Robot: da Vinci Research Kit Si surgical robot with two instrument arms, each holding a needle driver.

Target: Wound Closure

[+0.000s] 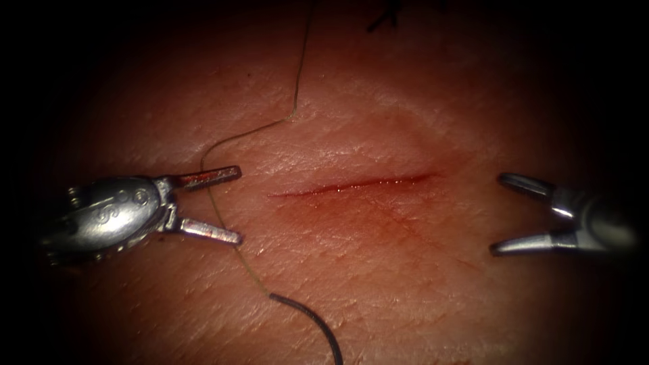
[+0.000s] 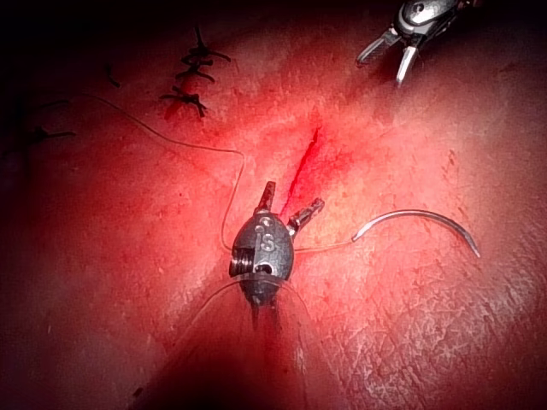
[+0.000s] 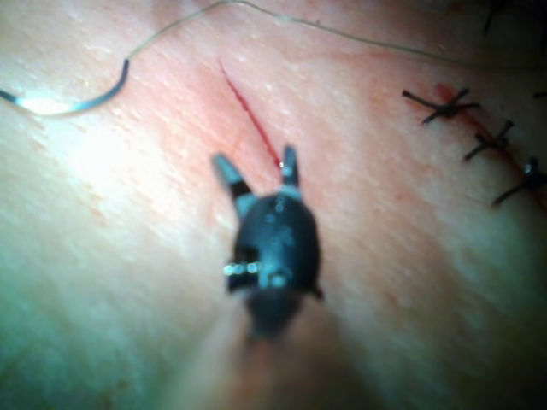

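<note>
Closest to you, the needle (image 1: pixel 318 324) lies loose on the tissue (image 1: pixel 378 270), below the left part of the cut. Nothing's gripping it, and it isn't stuck in the tissue anywhere; you get the whole curve in your left wrist view (image 2: pixel 419 220), flat on the surface.

The thread (image 1: pixel 223 209) runs up from the needle's blunt end, passes between your left tool's (image 1: pixel 236 206) jaws and then climbs toward the far edge. Those jaws are spread wide and there's red fluid on them. The thread crosses the gap, but the jaws aren't pinching it, so your left tool holds nothing. It sits just left of the cut (image 1: pixel 351 184).

Your right tool (image 1: pixel 499 213) is off to the right of the cut, well clear of its end, jaws also wide, holding nothing. The right wrist view has it pointing at the cut (image 3: pixel 249 111) with both jaws apart.

The cut itself is a thin line, unstitched, glistening with a little red fluid.

Farther back, you can see some dark knotted stitches (image 3: pixel 444 107) in a row.
</note>
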